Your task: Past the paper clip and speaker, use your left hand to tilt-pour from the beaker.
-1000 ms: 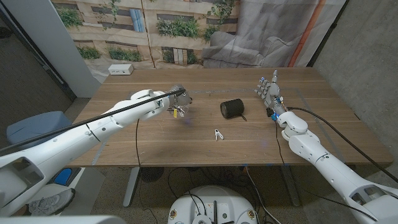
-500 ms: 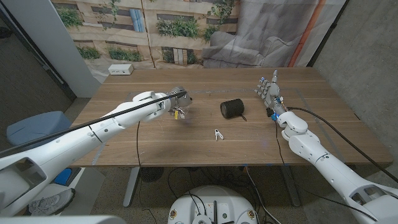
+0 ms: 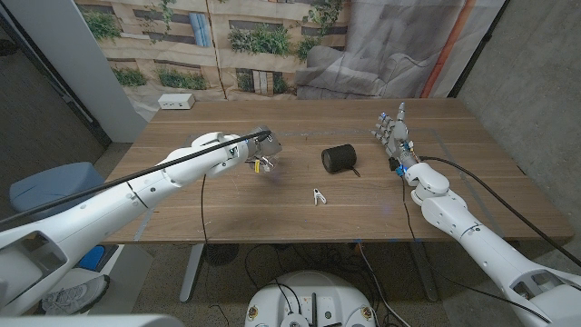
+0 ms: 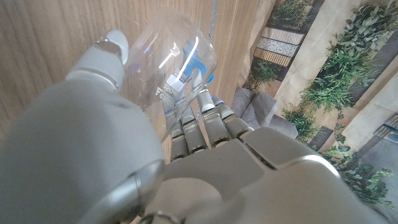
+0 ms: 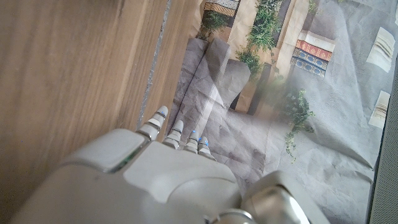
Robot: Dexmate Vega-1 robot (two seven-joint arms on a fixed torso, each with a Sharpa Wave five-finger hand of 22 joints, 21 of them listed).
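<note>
Two hands: left hand (image 3: 221, 148) grips the clear glass beaker (image 3: 264, 143), left of frame centre; right hand (image 3: 394, 134) holds nothing, fingers apart.
Beaker axis: tilted, mouth toward the black cylindrical speaker (image 3: 339, 159).
Small white paper clip (image 3: 318, 195): lower centre on the wooden table (image 3: 454, 195).

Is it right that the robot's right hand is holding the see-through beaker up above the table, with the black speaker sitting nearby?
Not quite. The left hand holds the clear beaker, as the head view and left wrist view show. The right hand holds nothing. The black speaker does sit nearby.
</note>
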